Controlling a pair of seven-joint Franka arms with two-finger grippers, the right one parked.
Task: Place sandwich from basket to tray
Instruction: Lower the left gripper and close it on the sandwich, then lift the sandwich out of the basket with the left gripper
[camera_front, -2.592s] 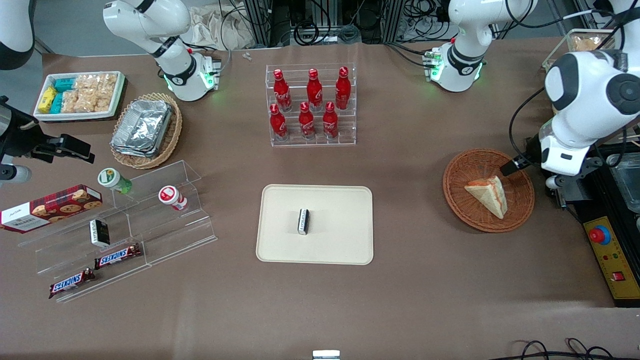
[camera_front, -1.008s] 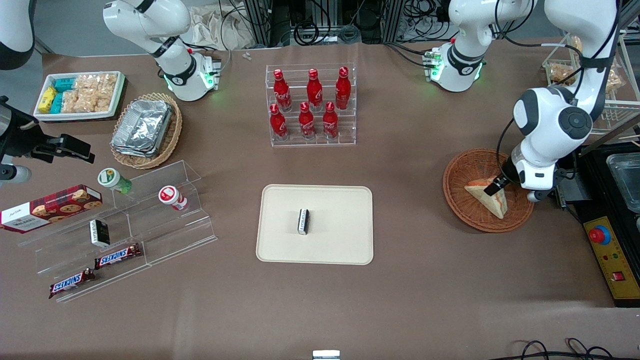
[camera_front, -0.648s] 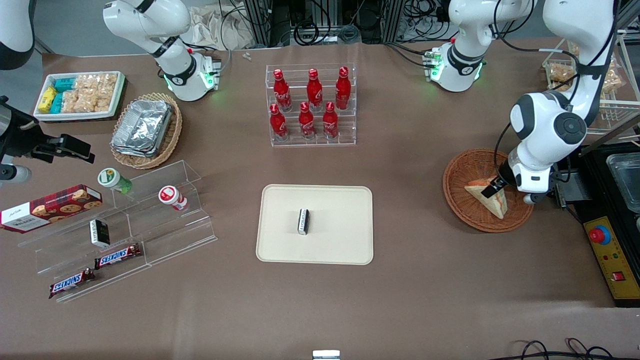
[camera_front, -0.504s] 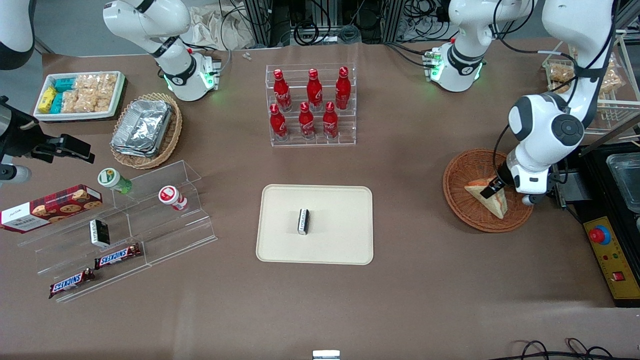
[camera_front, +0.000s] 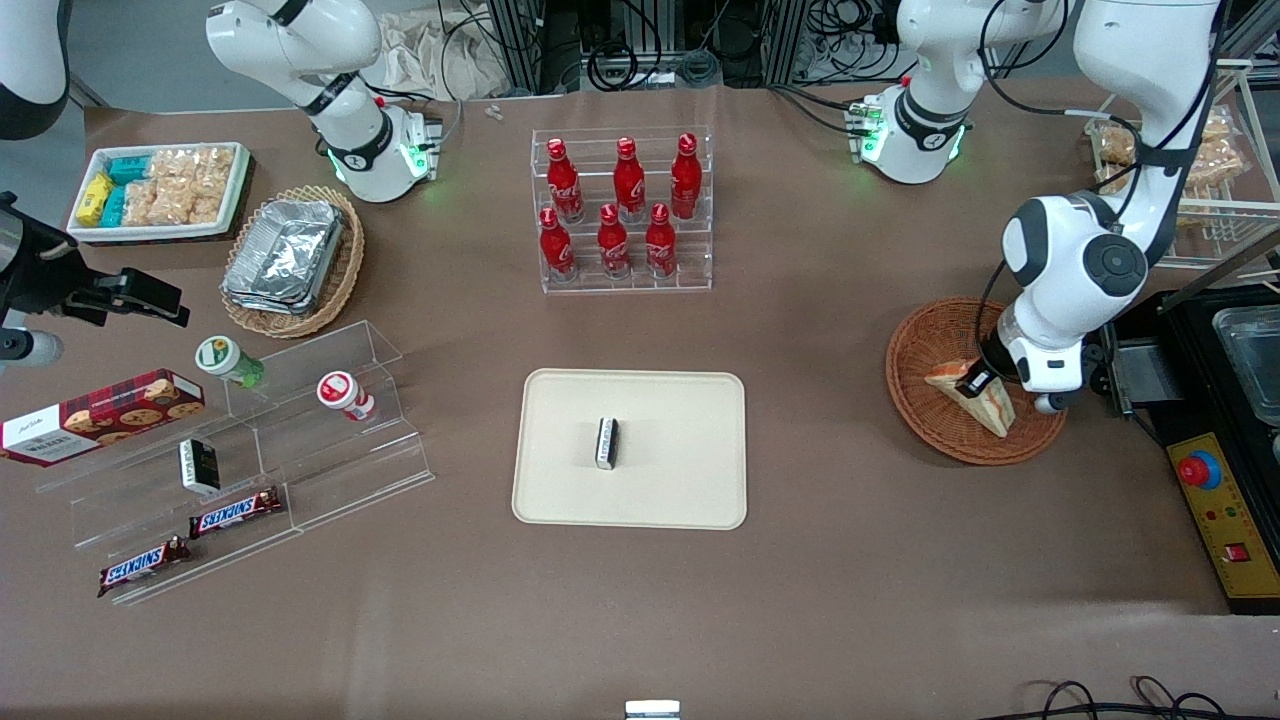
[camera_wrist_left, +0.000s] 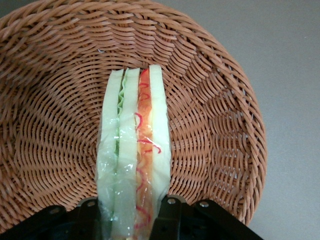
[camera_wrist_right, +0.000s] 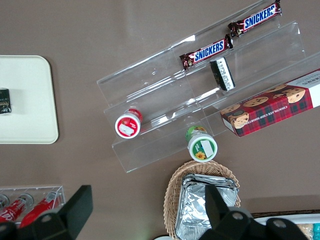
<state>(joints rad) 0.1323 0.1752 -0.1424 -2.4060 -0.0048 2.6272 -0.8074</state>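
The sandwich (camera_front: 992, 406), a wrapped wedge with red and green filling on its edge, lies in the round reddish-brown basket (camera_front: 930, 425) toward the working arm's end of the table. My left gripper (camera_front: 975, 384) is down in the basket, and its black fingers (camera_wrist_left: 172, 212) press on both bread faces of the sandwich (camera_wrist_left: 132, 140). Wicker of the basket (camera_wrist_left: 50, 125) surrounds the sandwich on all sides. The beige tray (camera_front: 680, 480) lies mid-table, apart from the basket, with a small black-and-white block (camera_front: 607, 442) on it.
A clear rack of red bottles (camera_front: 622, 215) stands farther from the front camera than the tray. A yellow control box with a red button (camera_front: 1215, 500) sits beside the basket at the table's end. Acrylic shelves with snacks (camera_front: 250, 450) lie toward the parked arm's end.
The left arm came down onto the sandwich. Its fingers now sit on both sides of the wedge, which has shifted slightly.
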